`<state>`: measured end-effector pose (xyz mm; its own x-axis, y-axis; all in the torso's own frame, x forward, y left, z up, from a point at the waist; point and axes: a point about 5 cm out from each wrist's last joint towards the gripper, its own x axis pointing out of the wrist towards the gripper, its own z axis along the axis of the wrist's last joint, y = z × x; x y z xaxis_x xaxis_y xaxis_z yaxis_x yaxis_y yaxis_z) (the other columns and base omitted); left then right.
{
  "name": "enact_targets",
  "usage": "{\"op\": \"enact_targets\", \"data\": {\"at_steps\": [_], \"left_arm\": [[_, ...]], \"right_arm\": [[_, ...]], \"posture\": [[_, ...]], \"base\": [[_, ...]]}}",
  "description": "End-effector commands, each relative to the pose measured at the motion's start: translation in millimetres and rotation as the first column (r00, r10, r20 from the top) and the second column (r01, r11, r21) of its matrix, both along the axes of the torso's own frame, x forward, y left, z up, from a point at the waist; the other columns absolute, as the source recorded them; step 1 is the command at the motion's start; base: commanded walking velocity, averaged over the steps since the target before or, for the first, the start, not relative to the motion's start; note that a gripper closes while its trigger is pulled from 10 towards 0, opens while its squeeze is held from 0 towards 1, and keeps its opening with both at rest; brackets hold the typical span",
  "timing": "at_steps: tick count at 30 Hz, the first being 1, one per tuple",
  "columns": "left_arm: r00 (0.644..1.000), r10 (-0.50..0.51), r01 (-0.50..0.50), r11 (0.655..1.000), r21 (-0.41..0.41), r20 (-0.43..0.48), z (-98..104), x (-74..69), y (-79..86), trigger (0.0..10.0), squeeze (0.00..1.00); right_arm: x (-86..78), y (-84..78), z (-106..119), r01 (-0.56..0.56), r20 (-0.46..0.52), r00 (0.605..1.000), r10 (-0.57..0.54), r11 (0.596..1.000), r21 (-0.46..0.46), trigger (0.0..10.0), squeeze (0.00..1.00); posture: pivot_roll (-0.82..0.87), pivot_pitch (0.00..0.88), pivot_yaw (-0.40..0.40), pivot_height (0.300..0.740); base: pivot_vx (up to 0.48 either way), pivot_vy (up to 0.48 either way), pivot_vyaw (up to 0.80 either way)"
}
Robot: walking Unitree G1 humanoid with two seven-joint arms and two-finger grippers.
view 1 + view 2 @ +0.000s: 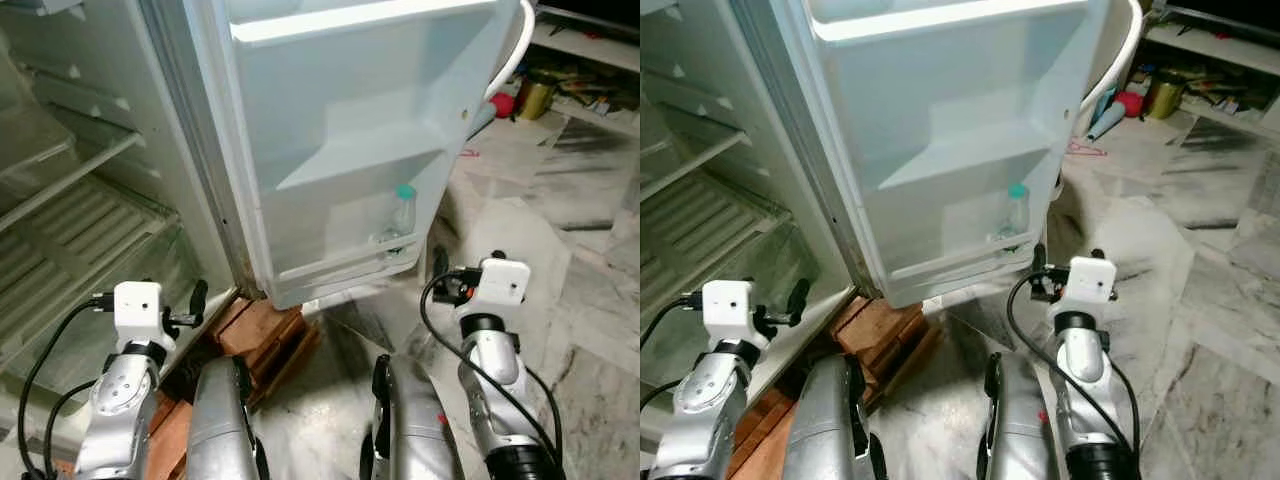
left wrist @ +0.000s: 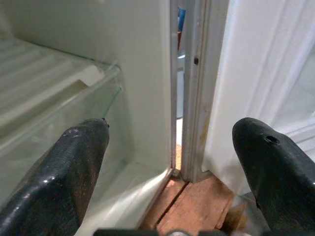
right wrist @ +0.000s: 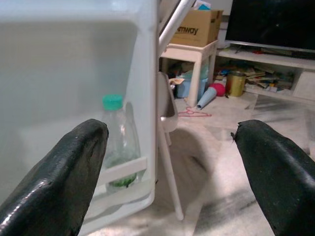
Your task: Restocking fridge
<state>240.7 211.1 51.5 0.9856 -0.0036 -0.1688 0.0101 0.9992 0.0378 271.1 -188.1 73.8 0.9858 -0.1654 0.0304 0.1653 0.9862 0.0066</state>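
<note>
The fridge stands open, its white door [image 1: 340, 120] swung out in front of me. A clear bottle [image 1: 402, 215] with a teal cap stands upright at the right end of the lowest door shelf. My right gripper [image 1: 440, 268] is open and empty, low and just right of the door's outer edge; the bottle [image 3: 118, 142] lies ahead of its one finger. My left gripper [image 1: 196, 300] is open and empty, low near the hinge side, facing the gap between cabinet and door [image 2: 189, 98]. Glass and wire shelves [image 1: 70, 230] inside the cabinet look bare.
Reddish wooden blocks [image 1: 265, 335] prop the fridge at its base. To the right lie a marble floor [image 1: 560, 260], a white chair [image 3: 165, 103], a small white table [image 3: 189, 54] with a cardboard box [image 3: 197, 29], and a low cluttered shelf [image 1: 580, 90].
</note>
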Motion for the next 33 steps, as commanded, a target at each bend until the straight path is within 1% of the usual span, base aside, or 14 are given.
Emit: {"op": "enact_targets", "data": {"at_steps": [1,3,5,6,9,15,22,24,27,29,30,33], "left_arm": [[1.000,0.011,-0.011,1.000,-0.003,-0.027,-10.1,-1.3,0.3,10.0,0.00],[0.999,0.005,-0.005,1.000,-0.001,-0.042,-16.1,-1.2,-2.2,10.0,0.00],[1.000,-0.005,0.004,1.000,-0.020,-0.020,-14.1,7.7,-12.5,10.0,0.00],[1.000,-0.005,0.004,1.000,-0.020,-0.020,-14.1,7.7,-12.5,10.0,0.00],[1.000,-0.011,0.011,1.000,-0.020,-0.010,-14.6,13.9,-19.5,10.0,0.00],[1.000,-0.019,0.019,1.000,-0.003,-0.013,-20.4,19.7,-19.5,10.0,0.00],[1.000,0.001,-0.002,1.000,0.006,0.015,-17.3,29.7,-17.8,10.0,0.00],[1.000,0.005,-0.006,1.000,0.006,0.018,-17.4,29.9,-17.6,10.0,0.00],[1.000,0.013,-0.013,1.000,0.006,0.028,-17.3,26.4,-16.3,10.0,0.00],[0.999,0.020,-0.020,1.000,0.002,0.032,-20.0,19.6,-14.8,10.0,0.00],[0.999,0.020,-0.020,1.000,0.002,0.032,-20.0,19.6,-14.8,10.0,0.00],[0.999,0.023,-0.023,1.000,0.006,0.026,-23.3,12.7,-14.0,10.0,0.00]], "right_arm": [[3.4,1.7,-4.0,0.008,-0.031,1.000,-0.007,0.999,0.033,10.0,0.00],[6.1,2.4,-3.9,0.007,-0.037,0.999,-0.006,0.999,0.043,10.0,0.00],[12.8,6.3,3.2,-0.036,-0.007,0.999,0.036,0.999,0.010,10.0,0.00],[12.8,6.3,3.2,-0.036,-0.007,0.999,0.036,0.999,0.010,10.0,0.00],[16.3,5.7,2.8,-0.038,-0.013,0.999,0.038,0.999,-0.002,10.0,0.00],[21.9,8.2,5.4,-0.067,0.000,0.998,0.067,0.997,-0.029,10.0,0.00],[24.8,0.0,7.2,-0.059,0.001,0.998,0.059,0.997,-0.044,10.0,0.00],[24.8,-1.7,7.0,-0.058,0.000,0.998,0.058,0.997,-0.047,10.0,0.00],[21.4,-4.9,5.6,-0.059,-0.007,0.998,0.059,0.997,-0.053,10.0,0.00],[15.2,-7.1,0.1,-0.069,-0.027,0.997,0.067,0.996,-0.064,10.0,0.00],[15.2,-7.1,0.1,-0.069,-0.027,0.997,0.067,0.996,-0.064,10.0,0.00],[8.8,-8.6,-7.1,-0.071,-0.056,0.996,0.068,0.996,-0.056,10.0,0.00]], "posture": [[0.03,0.000,-0.010,0.594],[0.04,0.000,-0.017,0.604],[0.04,0.000,-0.023,0.624],[0.04,0.000,-0.023,0.624],[0.04,0.000,-0.022,0.644],[0.02,0.000,-0.017,0.684],[0.01,0.000,-0.025,0.739],[0.01,0.000,-0.027,0.740],[0.02,0.000,-0.033,0.740],[0.02,0.000,-0.035,0.740],[0.02,0.000,-0.035,0.740],[0.02,0.000,-0.037,0.740]], "base": [[0.000,0.000,0.00],[0.000,0.000,0.00],[0.000,0.000,0.00],[0.000,0.000,0.00],[0.000,0.000,0.00],[0.000,0.000,0.00],[0.000,0.000,0.00],[0.000,0.000,0.00],[0.000,0.000,0.00],[0.000,0.000,0.00],[0.000,0.000,0.00],[0.000,0.000,0.00]]}}
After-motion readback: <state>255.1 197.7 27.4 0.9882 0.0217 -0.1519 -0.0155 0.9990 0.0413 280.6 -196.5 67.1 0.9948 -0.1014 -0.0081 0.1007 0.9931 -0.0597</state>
